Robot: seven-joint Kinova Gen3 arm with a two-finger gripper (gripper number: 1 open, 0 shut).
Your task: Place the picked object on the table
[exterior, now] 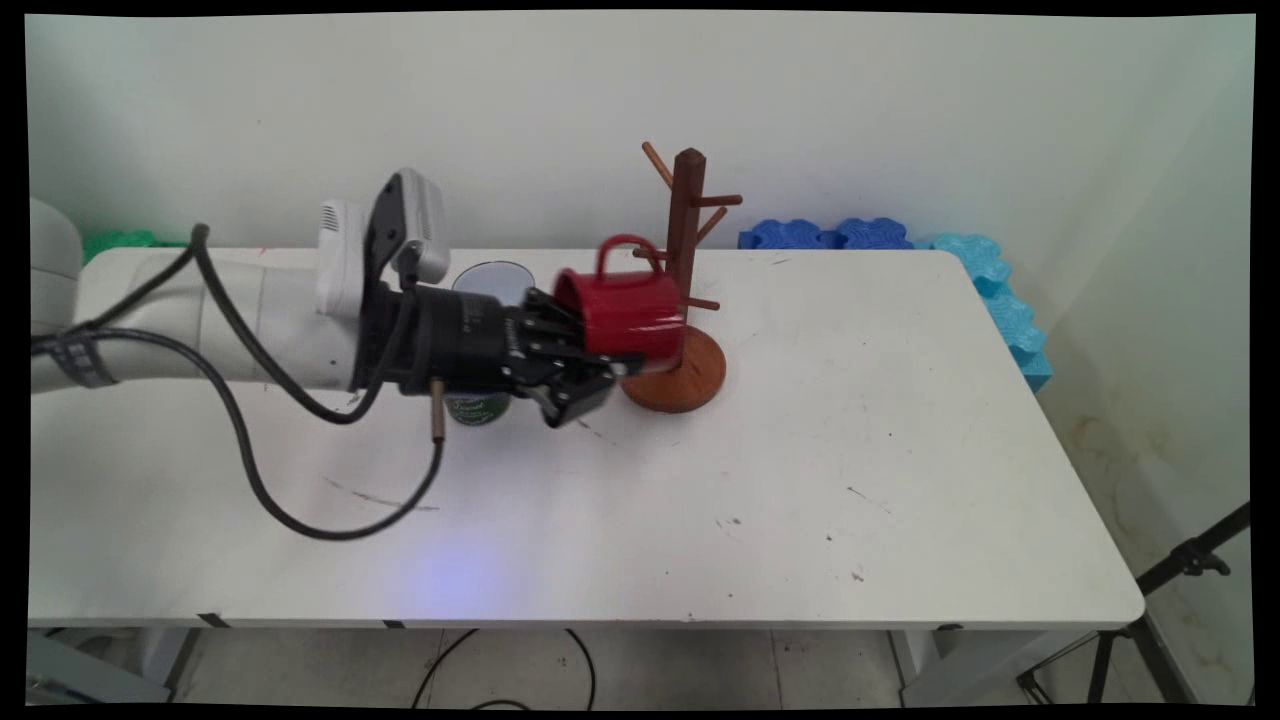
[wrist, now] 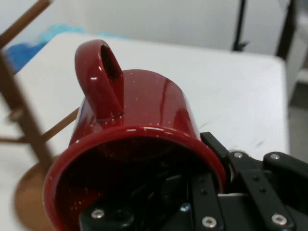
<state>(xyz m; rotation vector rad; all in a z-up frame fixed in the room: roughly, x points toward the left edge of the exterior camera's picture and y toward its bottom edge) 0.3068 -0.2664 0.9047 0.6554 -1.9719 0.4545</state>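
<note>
holding a red mug (exterior: 625, 312) by its rim, the black two-finger end effector (exterior: 590, 365) reaches in level from the left above the white worktop (exterior: 800, 450); it is closed on the mug wall, with one finger inside the mouth and the other outside, as the hand view shows.

item 1: red mug (wrist: 139, 139), glossy with fine white speckles, lying on its side in the air, mouth toward the end effector (wrist: 192, 202), loop handle uppermost. its base end sits just beside the post of the mug tree; whether it touches a peg cannot be told.

item 2: wooden mug tree (exterior: 685, 290), dark brown post with lighter pegs angled outward, on a round brown base resting on the worktop, right of the end effector. its pegs carry no mug.

item 3: a cup with a green lower body and pale round top (exterior: 485, 345), standing on the worktop behind the wrist, mostly hidden by it.

item 4: blue foam blocks (exterior: 900, 250) along the far right edge of the worktop against the wall; a green one (exterior: 120, 242) at far left.

item 5: black cables (exterior: 250, 430) looping down from the arm toward the worktop.
</note>
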